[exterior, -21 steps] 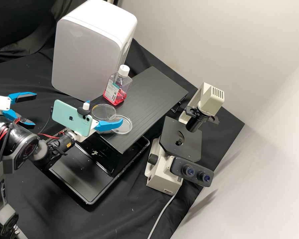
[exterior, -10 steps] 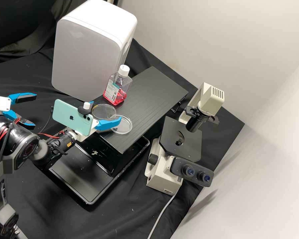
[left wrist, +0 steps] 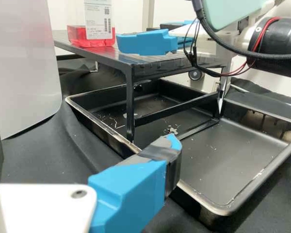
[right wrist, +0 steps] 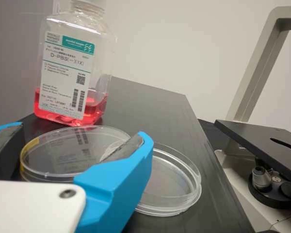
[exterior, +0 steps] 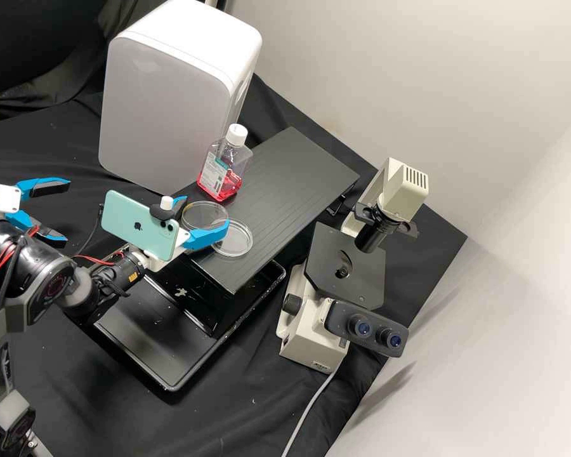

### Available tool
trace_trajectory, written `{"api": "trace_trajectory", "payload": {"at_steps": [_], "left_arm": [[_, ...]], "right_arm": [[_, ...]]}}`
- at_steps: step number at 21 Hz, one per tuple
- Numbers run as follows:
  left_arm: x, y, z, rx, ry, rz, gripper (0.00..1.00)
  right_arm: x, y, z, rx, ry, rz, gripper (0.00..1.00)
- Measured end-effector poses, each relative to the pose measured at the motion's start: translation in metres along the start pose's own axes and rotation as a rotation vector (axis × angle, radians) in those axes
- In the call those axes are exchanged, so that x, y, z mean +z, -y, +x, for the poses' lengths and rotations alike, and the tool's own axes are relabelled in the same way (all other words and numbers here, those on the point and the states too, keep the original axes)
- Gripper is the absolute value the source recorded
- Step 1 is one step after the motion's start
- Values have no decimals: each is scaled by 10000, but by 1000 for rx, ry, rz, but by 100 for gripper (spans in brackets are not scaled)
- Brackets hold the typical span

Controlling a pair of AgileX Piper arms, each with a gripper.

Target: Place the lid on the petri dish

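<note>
A clear round lid (exterior: 200,211) (right wrist: 63,155) sits between the fingers of my right gripper (exterior: 204,214) (right wrist: 75,136), which is shut on its rim just above the black platform (exterior: 285,184). Beside it the clear petri dish (exterior: 235,240) (right wrist: 177,180) lies flat on the platform, and the lid's edge overlaps the dish's near rim. My left gripper (exterior: 47,209) (left wrist: 82,145) stands open and holds nothing at the bench's far left, well away from the platform. The left wrist view shows one of the right gripper's blue fingers (left wrist: 145,41) on the platform.
A bottle of red liquid (exterior: 223,166) (right wrist: 72,73) stands on the platform just behind the lid. A large white box (exterior: 171,89) rises behind it. A microscope (exterior: 355,279) stands to the right. A black tray (exterior: 171,343) (left wrist: 223,165) lies under the platform's front.
The right gripper's fingers have drawn in around the lid. The lid has shifted slightly right, toward the petri dish. The left arm has not moved.
</note>
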Motion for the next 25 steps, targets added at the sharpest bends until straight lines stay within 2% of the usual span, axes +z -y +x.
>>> {"api": "trace_trajectory", "payload": {"at_steps": [10, 15, 19, 25], "left_arm": [[-8, 18, 5, -7, -11, -3, 100], [-11, 23, 6, -8, -18, -6, 100], [-5, 13, 18, -3, -16, -7, 100], [-5, 12, 20, -2, -16, -7, 100]], "right_arm": [[37, -22, 4, 7, 14, -1, 0], [93, -94, -25, 28, 36, 4, 0], [155, -189, -69, 53, 49, 39, 0], [322, -290, -97, 75, 81, 98, 0]]}}
